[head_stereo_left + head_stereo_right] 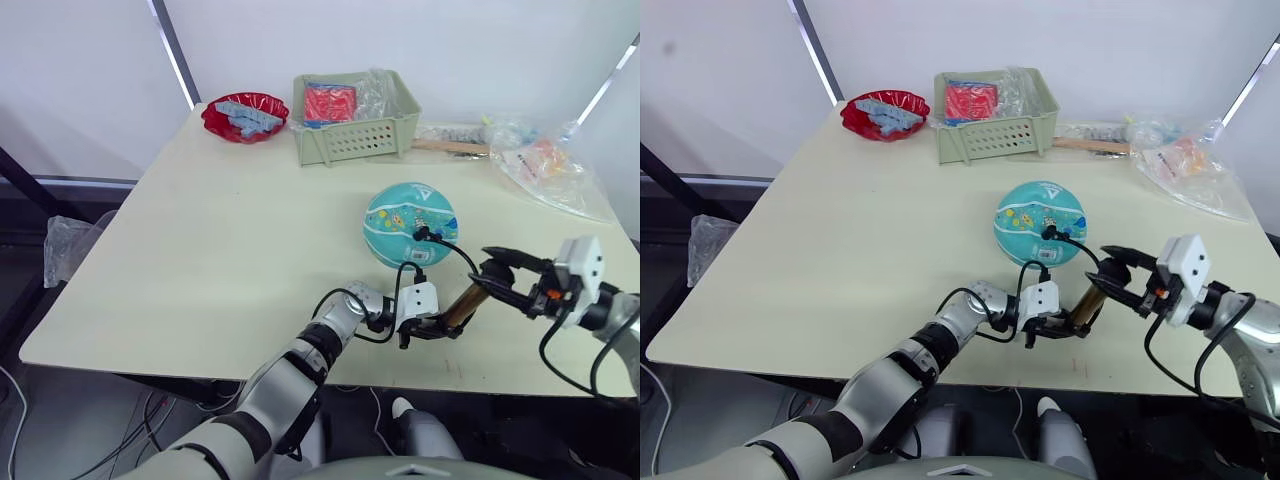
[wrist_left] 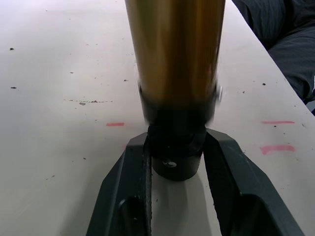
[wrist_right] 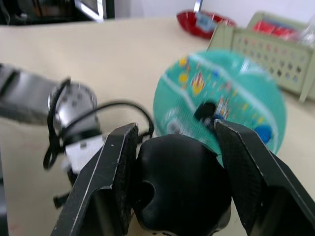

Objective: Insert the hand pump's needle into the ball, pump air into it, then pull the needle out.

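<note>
I am pumping air: my left gripper (image 1: 436, 327) is clamping the hand pump (image 1: 461, 305) base, my right gripper (image 1: 497, 272) closing on its handle, needle fitting (image 1: 421, 234) seated in the ball (image 1: 408, 222) mid-table, next stroke needing steady push.

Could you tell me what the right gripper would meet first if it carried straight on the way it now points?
The right gripper, shut on the hand pump at its black handle, points at the ball. Going straight on, it would probably meet the ball first, though the gap between them is hard to judge.
</note>
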Controlling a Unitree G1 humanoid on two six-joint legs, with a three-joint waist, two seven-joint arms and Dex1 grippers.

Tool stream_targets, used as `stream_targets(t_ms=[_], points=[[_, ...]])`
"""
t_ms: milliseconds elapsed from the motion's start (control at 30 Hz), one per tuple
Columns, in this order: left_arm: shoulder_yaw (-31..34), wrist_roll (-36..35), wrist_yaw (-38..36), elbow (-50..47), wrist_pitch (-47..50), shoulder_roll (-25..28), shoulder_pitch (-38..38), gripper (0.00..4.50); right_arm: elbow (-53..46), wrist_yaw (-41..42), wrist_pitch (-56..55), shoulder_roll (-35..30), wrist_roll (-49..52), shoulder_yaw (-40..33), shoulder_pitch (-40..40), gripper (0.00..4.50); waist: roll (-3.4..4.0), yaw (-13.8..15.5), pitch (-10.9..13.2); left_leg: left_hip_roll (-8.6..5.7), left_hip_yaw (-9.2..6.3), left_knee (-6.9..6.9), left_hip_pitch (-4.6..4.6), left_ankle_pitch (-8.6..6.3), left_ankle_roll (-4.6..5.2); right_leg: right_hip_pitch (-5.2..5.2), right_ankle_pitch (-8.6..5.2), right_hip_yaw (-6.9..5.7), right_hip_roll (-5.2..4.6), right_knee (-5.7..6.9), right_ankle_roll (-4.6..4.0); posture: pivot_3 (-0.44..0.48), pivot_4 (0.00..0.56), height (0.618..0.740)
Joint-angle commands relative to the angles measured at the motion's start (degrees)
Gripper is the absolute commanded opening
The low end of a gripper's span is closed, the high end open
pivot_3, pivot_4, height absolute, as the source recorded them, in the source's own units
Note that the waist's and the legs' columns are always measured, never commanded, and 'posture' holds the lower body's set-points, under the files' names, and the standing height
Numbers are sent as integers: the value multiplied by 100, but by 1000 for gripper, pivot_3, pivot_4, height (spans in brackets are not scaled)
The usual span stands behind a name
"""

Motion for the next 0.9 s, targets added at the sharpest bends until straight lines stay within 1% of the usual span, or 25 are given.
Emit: stream_targets(t_ms=[33, 100, 200, 433, 533, 600, 700, 800, 900], points=[[-320, 536, 19, 617, 362, 337, 240, 1025, 354, 109, 216, 82, -208, 504, 332, 1994, 0, 1, 0, 0, 0, 0, 0, -1, -1, 0, 0, 0, 0, 0, 0, 0, 150, 738], [-321, 536, 15, 623, 363, 345, 225, 1025, 244, 66, 287, 134, 61, 271, 222, 1993, -1, 0, -1, 0, 0, -6, 3, -4, -7, 0, 0, 0, 0, -1, -1, 0, 150, 738], [-336, 550, 5, 633, 358, 353, 214, 1025, 73, 127, 408, -17, 365, -79, 18, 1993, 8, -2, 5, -1, 1, -9, 3, -4, -8, -1, -1, 1, -3, -2, -2, 0, 150, 738], [-325, 554, 3, 651, 353, 355, 208, 1025, -371, 127, 998, -547, 1350, -1024, -405, 1994, 78, 4, 64, -4, 9, -11, -12, 7, 12, -14, -1, 3, -5, -4, -2, 0, 150, 738], [-323, 559, -18, 648, 333, 386, 236, 1025, -525, -76, 1506, -773, 2078, -1609, -656, 1994, 104, 6, 95, -5, 12, -11, -16, 8, 13, -17, -1, 5, -5, -4, -1, 0, 150, 738], [-326, 571, -22, 650, 319, 401, 252, 1025, -566, -151, 1754, -935, 2380, -1931, -772, 1994, 109, 9, 108, -7, 14, -11, -16, 8, 13, -17, 0, 6, -5, -4, -1, 0, 150, 738], [-321, 576, -18, 661, 318, 399, 246, 1025, -601, -219, 1975, -1044, 2599, -2124, -847, 1994, 104, 12, 112, -7, 14, -11, -17, 8, 14, -18, 0, 4, -3, -5, -1, 0, 150, 738], [-322, 581, -15, 676, 322, 396, 230, 1025, -642, -348, 2290, -1371, 3031, -2526, -1126, 1994, 108, 10, 118, -9, 18, -10, -19, 8, 14, -17, 0, 7, -3, -5, 0, 0, 150, 738], [-322, 583, -14, 696, 320, 387, 210, 1025, -613, -493, 2535, -1649, 3311, -2759, -1407, 1993, 116, 13, 125, -10, 23, -9, -21, 9, 14, -18, 0, 10, -3, -4, 1, 0, 150, 738]])
